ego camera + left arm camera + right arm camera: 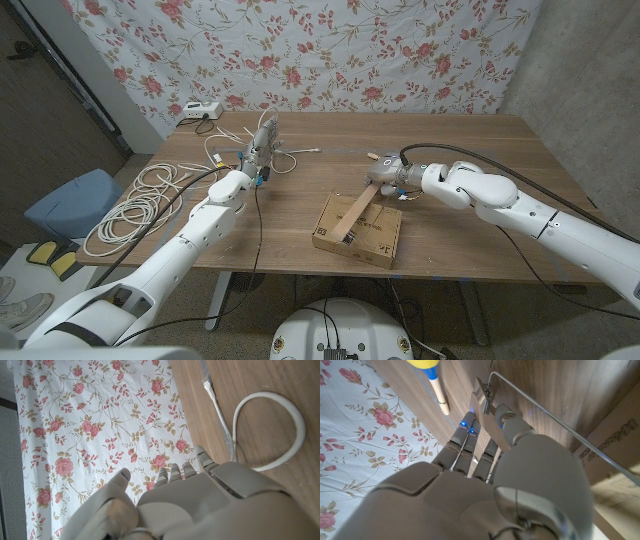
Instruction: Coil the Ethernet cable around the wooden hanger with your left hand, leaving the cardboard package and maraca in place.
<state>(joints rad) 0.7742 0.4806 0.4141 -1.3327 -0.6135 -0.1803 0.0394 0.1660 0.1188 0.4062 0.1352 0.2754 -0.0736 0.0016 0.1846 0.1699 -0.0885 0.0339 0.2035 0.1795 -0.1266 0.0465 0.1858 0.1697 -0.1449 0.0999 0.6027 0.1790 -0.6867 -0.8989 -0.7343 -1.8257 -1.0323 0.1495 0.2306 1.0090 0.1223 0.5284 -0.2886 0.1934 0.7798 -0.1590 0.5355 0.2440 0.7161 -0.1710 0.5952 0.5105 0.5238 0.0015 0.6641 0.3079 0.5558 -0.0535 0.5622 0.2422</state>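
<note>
White Ethernet cable lies looped on the wooden bench just beyond the left hand, whose fingers reach out straight and slightly apart, gripping nothing. Across from it, the right hand pinches the end of the wooden hanger, which slants down over the cardboard package. Just past the right hand's fingertips lies the maraca.
</note>
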